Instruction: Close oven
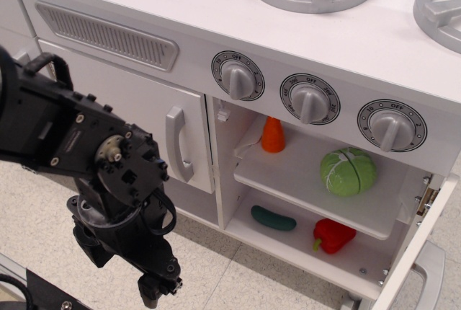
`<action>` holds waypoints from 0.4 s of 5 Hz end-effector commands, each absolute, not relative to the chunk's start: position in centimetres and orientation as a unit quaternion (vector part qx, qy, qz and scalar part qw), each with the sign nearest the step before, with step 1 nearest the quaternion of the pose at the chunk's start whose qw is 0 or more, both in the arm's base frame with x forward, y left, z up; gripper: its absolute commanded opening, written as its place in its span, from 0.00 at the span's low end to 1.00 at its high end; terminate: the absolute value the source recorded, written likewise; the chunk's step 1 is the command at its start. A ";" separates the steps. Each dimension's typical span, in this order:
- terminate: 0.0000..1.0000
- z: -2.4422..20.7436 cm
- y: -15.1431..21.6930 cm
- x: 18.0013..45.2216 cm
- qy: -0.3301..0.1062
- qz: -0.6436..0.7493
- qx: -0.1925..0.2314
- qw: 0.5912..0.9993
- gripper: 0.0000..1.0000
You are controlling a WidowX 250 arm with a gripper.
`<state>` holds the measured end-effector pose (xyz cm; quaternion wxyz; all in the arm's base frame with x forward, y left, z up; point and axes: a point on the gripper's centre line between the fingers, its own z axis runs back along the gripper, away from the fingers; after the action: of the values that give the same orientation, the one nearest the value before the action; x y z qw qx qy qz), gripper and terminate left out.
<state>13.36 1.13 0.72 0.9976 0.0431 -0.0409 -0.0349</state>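
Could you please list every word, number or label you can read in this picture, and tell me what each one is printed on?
"OFF" at the top of the dial ring around the left round grey plastic knob.
"OFF" on the ring of the middle grey knob.
"OFF" on the ring of the right grey knob.
The other ring markings look like numbers but are too small to read.
No lettering is legible on the black robot arm.

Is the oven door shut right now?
No, the oven stands open, its door swung out at right, showing the cabbage and red pepper on the shelves.
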 end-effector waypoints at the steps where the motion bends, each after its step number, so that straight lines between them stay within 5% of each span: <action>1: 0.00 0.7 1.1 13.4 -0.041 -0.035 0.043 0.998 1.00; 2: 0.00 2.1 -0.5 14.9 -0.050 -0.013 0.019 0.998 1.00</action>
<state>14.36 -0.75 1.68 0.9991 0.0171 -0.0374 -0.0109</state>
